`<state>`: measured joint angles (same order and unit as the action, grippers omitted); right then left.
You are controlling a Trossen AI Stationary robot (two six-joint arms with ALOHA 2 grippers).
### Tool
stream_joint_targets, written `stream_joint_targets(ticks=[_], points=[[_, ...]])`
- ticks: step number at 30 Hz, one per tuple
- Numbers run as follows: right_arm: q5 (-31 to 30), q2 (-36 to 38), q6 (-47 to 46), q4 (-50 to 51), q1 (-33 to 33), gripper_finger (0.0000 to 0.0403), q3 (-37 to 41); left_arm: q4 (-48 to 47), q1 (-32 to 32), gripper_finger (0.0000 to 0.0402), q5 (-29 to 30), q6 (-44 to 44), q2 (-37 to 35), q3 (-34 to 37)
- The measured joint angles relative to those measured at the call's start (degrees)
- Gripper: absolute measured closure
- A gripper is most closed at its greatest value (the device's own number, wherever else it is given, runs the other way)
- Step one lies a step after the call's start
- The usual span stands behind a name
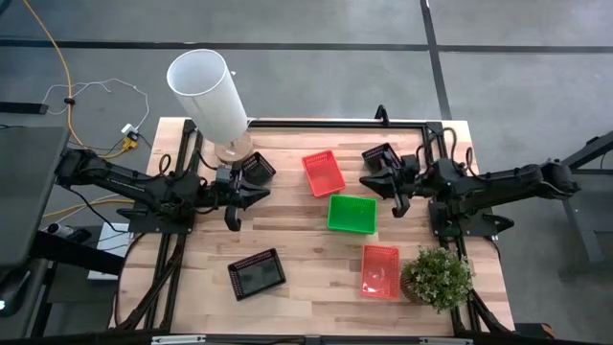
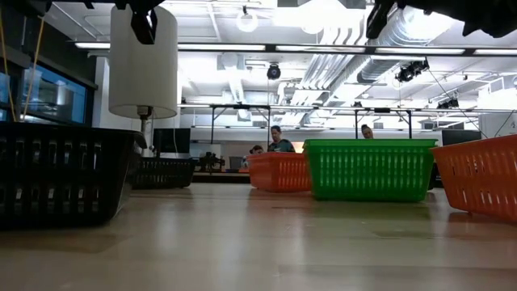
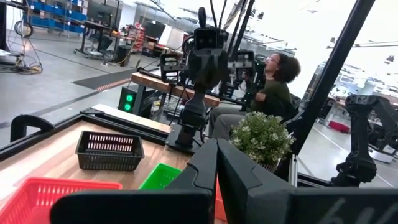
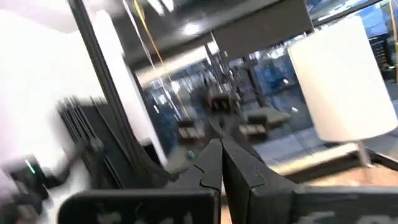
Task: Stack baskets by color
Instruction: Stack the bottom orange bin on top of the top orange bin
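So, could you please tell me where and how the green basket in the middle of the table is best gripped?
Probably by one rim wall of the green basket, from straight above. It sits upright, open side up, clear of the red baskets beside it, so one jaw could go inside the thin mesh wall and one outside. The wall facing the right gripper looks the handiest.

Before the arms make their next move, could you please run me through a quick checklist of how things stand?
1. Left gripper empty and shut: ok.
2. Right gripper empty and shut: ok.
3. Red plastic mesh baskets stacked: not ok; one lies at the far middle, another near the small green potted plant.
4. Black mesh baskets stacked: not ok; one sits alone at the near edge.
5. Green mesh basket free to grasp: ok.
6. All six baskets in sight: ok.
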<state>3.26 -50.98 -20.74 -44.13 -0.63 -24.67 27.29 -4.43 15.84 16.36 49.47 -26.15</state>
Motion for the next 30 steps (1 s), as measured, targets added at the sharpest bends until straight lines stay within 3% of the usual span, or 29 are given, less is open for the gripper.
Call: stream_joint_targets(ticks=[3,5,8,12,14,17,24,30], points=[[-0.23,-0.02,-7.00,-0.14,-0.10,0.0402,-2.39,0.00,0.00,0.0401,0.00,-0.02,0.00,0.00],[-0.23,0.01,-6.76,6.16,0.11,0.0394,-6.12,-0.01,0.02,0.0401,0.02,0.00,0.00,0.00],[-0.19,-0.98,-3.74,23.71,0.85,0.0365,-14.48,-0.02,0.02,0.0401,0.02,0.00,0.00,0.02],[0.09,-4.09,-2.71,55.68,1.01,0.0296,-28.02,-0.09,0.00,0.0401,0.00,0.00,0.00,0.02],[2.26,-6.11,-3.51,70.04,1.03,0.0259,-33.78,-0.17,0.00,0.0401,0.00,0.00,0.00,0.02],[6.99,-9.12,-7.08,83.41,2.19,0.0216,-39.19,-0.48,0.00,0.0401,0.00,0.00,0.00,0.02],[11.56,-13.89,-12.60,98.74,11.70,0.0179,-40.17,-0.49,0.00,0.0401,0.00,0.00,0.00,0.02],[3.52,-20.02,-15.80,105.63,20.64,0.0178,-40.15,-0.51,0.00,0.0401,1.71,-0.02,0.02,0.02]])
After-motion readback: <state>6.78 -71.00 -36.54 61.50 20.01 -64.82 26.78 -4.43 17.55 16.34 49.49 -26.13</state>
